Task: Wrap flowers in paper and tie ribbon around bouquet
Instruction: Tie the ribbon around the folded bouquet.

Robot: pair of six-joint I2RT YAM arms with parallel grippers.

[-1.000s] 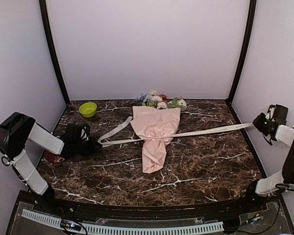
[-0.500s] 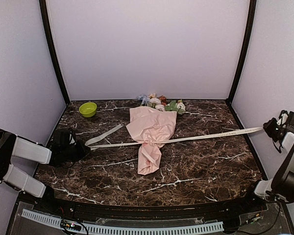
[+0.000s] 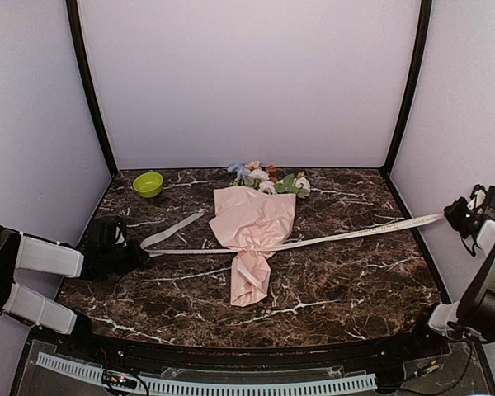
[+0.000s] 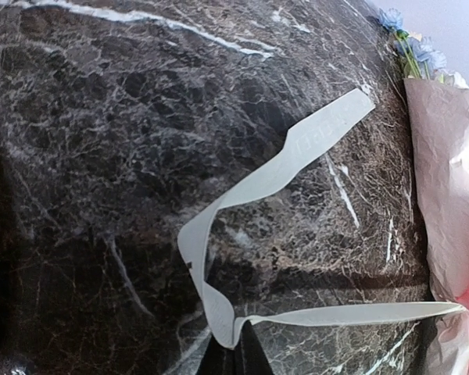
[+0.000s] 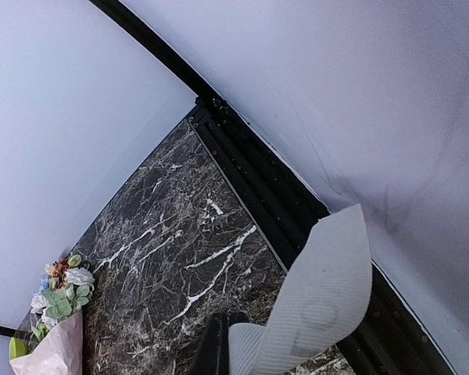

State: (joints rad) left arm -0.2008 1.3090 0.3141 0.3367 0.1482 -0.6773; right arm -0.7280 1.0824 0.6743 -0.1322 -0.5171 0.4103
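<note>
– Cream-beige narrow ribbon point(image 4: 305, 141) is seen pinched in the left gripper point(image 4: 234, 351), whose black fingers are closed on a fold of it, low over the tabletop.
– And the right gripper point(image 3: 451, 216)?
– It is likewise closed on the ribbon, near the other end, and is held at the table's right edge by the side wall. In the wrist view a short curled tail is seen standing past the fingers.
– How is the ribbon laid between them?
– A nearly straight line is drawn from one grip to the other, crossing the pale pink paper-cone bouquet point(image 3: 254, 221) at its gathered waist. Whether it is knotted there cannot be told. From the left grip a loose tail is turned back and laid flat on the stone.
– Where is the bouquet placed?
– It is laid mid-way across the dark brown, white-veined marble table point(image 3: 355, 280), wide end toward the back wall, where small blue, white and peach artificial flowers point(image 3: 264, 175) with green leaves are shown. A small lime-green bowl point(image 3: 148, 184) is set well apart, at the back left.
</note>
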